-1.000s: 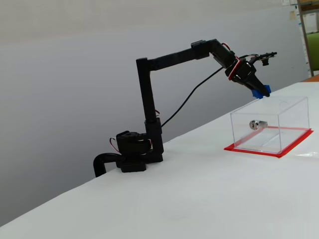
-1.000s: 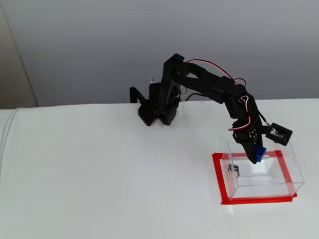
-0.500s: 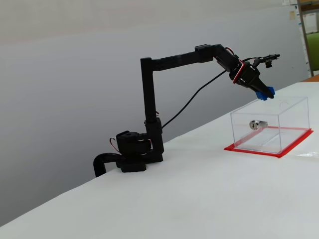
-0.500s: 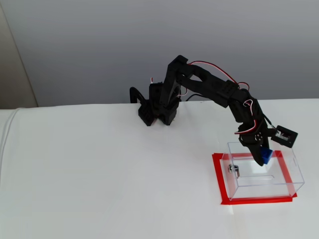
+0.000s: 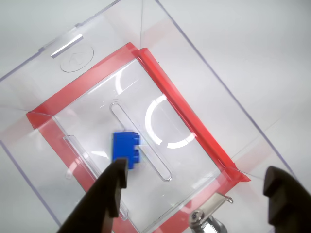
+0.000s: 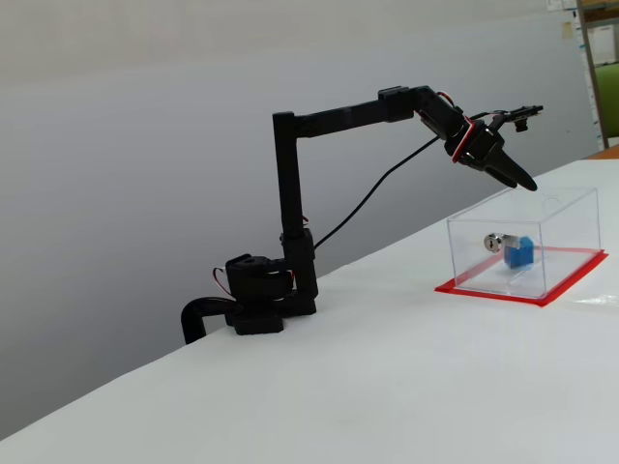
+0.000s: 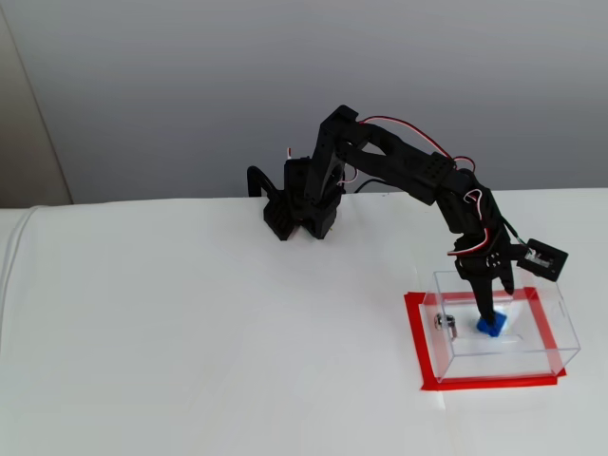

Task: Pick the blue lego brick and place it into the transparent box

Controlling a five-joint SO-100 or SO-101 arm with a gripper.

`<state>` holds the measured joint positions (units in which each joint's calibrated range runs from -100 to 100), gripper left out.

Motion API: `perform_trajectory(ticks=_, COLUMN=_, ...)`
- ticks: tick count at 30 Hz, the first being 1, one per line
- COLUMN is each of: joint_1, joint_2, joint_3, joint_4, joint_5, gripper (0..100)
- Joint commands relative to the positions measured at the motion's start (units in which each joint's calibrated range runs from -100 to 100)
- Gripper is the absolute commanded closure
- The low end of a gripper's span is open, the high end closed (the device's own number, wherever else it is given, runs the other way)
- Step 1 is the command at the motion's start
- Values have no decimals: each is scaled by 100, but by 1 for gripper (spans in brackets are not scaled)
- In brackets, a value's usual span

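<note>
The blue lego brick [image 5: 125,149] lies on the floor of the transparent box [image 5: 92,34], free of the fingers. It also shows inside the box in both fixed views [image 6: 518,253] [image 7: 491,329]. The box [image 6: 561,232] [image 7: 518,366] stands within a border of red tape. My gripper [image 5: 197,171] is open and empty, its black fingers spread wide, and it hangs just above the box's open top [image 6: 519,180] [image 7: 487,309], over the brick.
A small silver metal lock is fixed to the box's side wall, and shows at the bottom of the wrist view [image 5: 208,217]. The arm's base [image 6: 256,304] [image 7: 299,209] stands on the white table [image 7: 190,332], well away from the box.
</note>
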<state>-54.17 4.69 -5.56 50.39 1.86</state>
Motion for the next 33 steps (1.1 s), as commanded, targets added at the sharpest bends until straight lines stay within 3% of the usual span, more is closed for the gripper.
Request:
perform_trajectory(ticks=1, joint_1=-29, joint_2=-143, joint_3=-68, joint_4=-78, joint_5=-29, gripper=69)
perform_trajectory(ticks=10, joint_1=1, joint_2=-355, joint_3=-86, joint_4=-43, joint_5=-29, gripper=70)
perform_trajectory(ticks=19, joint_1=526, joint_2=-1237, joint_3=104, joint_4=18, joint_5=-19, gripper=98)
perform_trajectory(ticks=33, joint_1=2256, joint_2=-3571, joint_3=1804, joint_4=-78, joint_5=-29, gripper=98)
